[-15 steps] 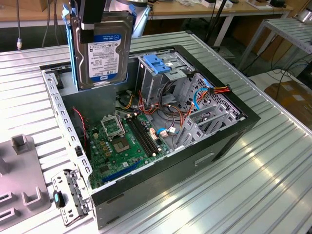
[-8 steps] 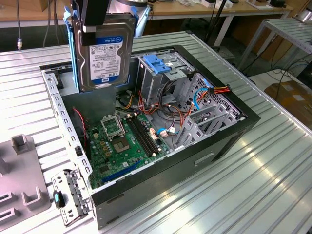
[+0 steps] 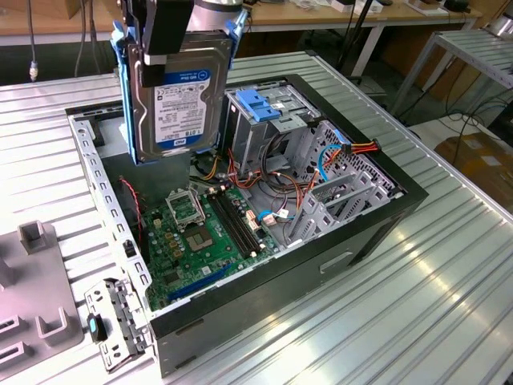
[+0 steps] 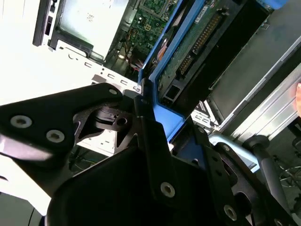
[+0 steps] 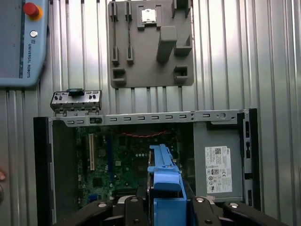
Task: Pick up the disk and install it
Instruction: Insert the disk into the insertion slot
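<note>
The claw (image 3: 164, 56) is clenched on the disk (image 3: 180, 96) and holds it in the air, on edge, above the open computer case (image 3: 377, 233). In the exterior view one black finger (image 3: 160, 44) lies flat against the labelled face. The white-and-blue label (image 3: 186, 112) faces the camera, and the blue rails (image 3: 123, 88) run down both long sides of the disk.

The disk hangs clear of the motherboard (image 3: 200, 233). It is toward the exterior view's left of the metal drive cage (image 3: 276, 132), which carries a blue latch (image 3: 260, 104) on top.

In the second wrist view the disk (image 4: 197, 42) is seen edge-on with its green circuit side exposed, and the claw (image 4: 155, 141) grips it at the rail. In the first wrist view the rail end of the disk (image 5: 162, 179) stands between the black fingers (image 5: 136, 212), over the case interior and near the power supply (image 5: 218, 165).

The case lies on its side on the ribbed metal counter (image 3: 401, 321). A grey fixture plate (image 5: 150, 42) and a small metal bracket (image 5: 76, 101) lie on the counter beside the case.
</note>
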Robot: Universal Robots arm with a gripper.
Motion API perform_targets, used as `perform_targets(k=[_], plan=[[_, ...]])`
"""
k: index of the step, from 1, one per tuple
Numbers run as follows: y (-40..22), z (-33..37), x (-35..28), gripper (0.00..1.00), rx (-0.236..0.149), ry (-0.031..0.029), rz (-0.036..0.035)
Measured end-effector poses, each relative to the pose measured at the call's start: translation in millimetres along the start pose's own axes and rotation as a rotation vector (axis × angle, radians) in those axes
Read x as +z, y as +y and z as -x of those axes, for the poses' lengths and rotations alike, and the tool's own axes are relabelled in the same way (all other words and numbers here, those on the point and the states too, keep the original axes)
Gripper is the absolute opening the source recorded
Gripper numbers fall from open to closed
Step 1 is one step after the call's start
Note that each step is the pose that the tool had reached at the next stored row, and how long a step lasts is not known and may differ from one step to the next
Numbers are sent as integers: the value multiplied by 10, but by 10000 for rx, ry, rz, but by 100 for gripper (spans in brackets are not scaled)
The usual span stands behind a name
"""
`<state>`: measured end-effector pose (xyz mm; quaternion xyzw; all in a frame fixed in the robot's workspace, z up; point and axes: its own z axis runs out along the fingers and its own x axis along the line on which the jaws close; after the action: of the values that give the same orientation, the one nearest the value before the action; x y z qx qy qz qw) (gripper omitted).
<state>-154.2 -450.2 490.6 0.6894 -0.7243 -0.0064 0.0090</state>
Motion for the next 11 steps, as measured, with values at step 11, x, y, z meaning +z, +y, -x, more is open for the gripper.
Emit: perform_targets(k=[11], plan=[[-200, -71, 8, 37, 1, 5, 0]])
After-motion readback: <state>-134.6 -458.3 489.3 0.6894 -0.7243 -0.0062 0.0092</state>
